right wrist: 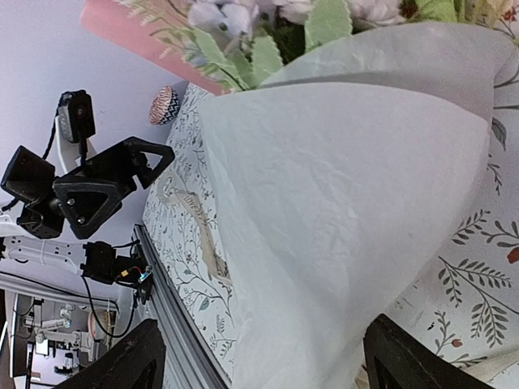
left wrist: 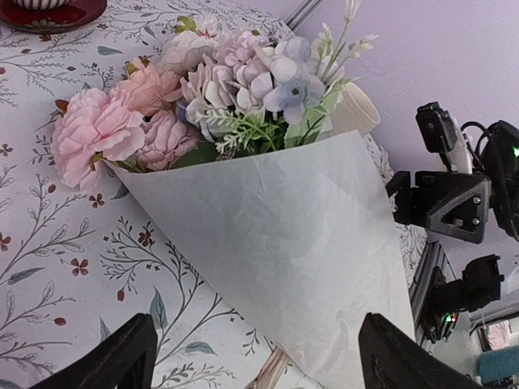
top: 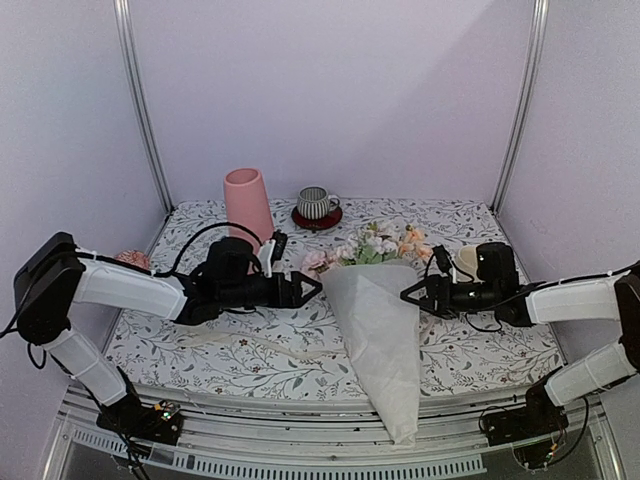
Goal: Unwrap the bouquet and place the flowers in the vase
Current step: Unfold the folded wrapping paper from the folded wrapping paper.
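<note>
1. The bouquet [top: 380,320] lies across mid-table, its paper cone filling the space between the left gripper [top: 314,289] and the right gripper [top: 408,295].
2. At the back, the vase [top: 248,205] and a striped mug [top: 317,203] stand near each other.
3. Open table [top: 490,350] lies right of the cone.

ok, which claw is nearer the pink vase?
Left. The left claw sits on the near side of the vase; the right claw is beyond the bouquet, farther off.

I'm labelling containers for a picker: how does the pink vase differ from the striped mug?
The pink vase is tall, plain and handleless; the striped mug is short, grey-striped, with a handle. The mug sits on a red saucer; the vase has none. Both stand upright.
</note>
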{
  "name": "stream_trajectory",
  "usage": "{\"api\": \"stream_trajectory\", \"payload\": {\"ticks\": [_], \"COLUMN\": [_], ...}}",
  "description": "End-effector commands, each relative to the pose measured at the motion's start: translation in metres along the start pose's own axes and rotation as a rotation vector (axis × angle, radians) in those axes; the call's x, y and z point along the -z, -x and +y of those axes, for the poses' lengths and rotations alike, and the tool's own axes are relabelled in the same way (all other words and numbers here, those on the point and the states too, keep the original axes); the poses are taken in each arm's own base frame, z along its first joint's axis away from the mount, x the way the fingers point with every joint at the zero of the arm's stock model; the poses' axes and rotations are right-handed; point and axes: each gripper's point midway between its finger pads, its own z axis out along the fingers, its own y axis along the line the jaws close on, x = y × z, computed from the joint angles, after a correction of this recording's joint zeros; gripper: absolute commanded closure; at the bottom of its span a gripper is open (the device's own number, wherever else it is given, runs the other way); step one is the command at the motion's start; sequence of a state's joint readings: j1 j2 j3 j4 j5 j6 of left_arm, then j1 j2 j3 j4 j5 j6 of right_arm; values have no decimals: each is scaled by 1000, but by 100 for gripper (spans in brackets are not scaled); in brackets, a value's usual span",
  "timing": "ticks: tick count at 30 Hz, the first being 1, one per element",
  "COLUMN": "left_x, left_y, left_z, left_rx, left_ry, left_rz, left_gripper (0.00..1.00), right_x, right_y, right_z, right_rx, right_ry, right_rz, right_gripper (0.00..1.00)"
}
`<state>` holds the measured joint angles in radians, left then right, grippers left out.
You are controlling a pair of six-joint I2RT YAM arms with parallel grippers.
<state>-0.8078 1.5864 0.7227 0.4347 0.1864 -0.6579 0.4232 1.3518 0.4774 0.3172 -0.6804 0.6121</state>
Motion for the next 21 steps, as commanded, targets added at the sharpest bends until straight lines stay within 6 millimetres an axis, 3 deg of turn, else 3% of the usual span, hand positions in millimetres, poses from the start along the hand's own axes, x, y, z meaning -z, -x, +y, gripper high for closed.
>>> {"api": "stream_trajectory", "payload": {"ticks": [1,7,11,13,16,19,21], "left_x": [10,19,25,27,31,36,39], "left_y": [0,7,11,13,15,16,17], "left_z": [1,-2,-4,-5,-6,-5,-4], "left_rx": [-28,-42,-49,-51,-55,-60,-60], "left_ry": [30,33,36,37,40,51,55], "left_rz": [-9,-36,-51,-58,-67,-77,-84], "left_gripper": [12,12,12,12,12,12,12], "right_x": [10,24,32,35,41,44,43], "right_y": [17,30,38,44,51,47,39], "right_z": [32,58,66,55,21,-7,-18], "right_rx": [61,111,141,144,118,83,59], "right_ry": [64,94,69,-16,-210,-330,-352], "right_rz": [-25,-58,-83,-105,-148,-160,-151], "right_gripper": [14,14,14,14,12,9,0]}}
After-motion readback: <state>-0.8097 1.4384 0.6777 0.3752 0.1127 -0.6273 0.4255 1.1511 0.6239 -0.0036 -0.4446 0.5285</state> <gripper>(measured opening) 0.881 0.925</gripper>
